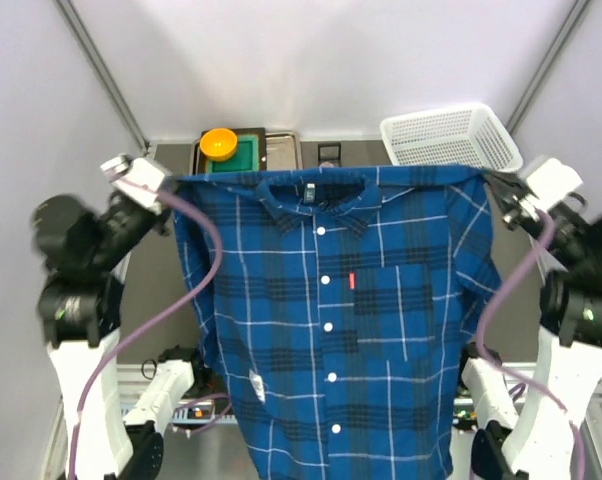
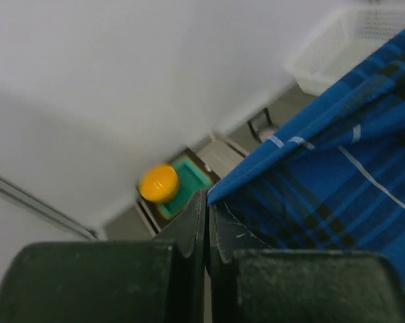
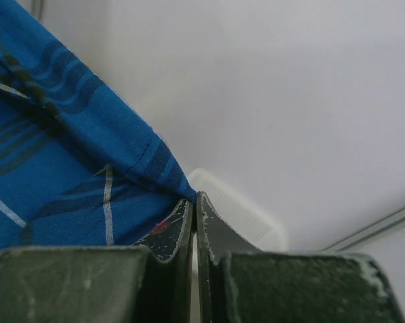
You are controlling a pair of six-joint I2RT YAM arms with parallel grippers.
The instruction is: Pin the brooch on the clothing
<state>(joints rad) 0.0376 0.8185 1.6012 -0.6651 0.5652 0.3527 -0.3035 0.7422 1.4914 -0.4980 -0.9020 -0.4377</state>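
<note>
**Shirt held up by both shoulders**

The shirt [image 1: 381, 330] hangs spread between the two arms, front to the top camera, collar [image 1: 311, 195] at the top and hem down by the arm bases. The left arm [image 1: 81, 250] has its jaws clenched on the corner of one shoulder, and its wrist view shows the blue cloth pinched at the very tips. The right arm [image 1: 571, 260] has its jaws clenched the same way on the other shoulder, with a fold of plaid caught between the tips. The placket with its white buttons [image 1: 327, 327] runs down the middle, and a small red mark [image 1: 350, 281] sits on the chest pocket. Behind the shirt, an orange dish [image 1: 219, 143] rests on a green block [image 1: 247, 156], and a white basket [image 1: 449, 135] stands further right. The brooch cannot be made out in any view.
</note>
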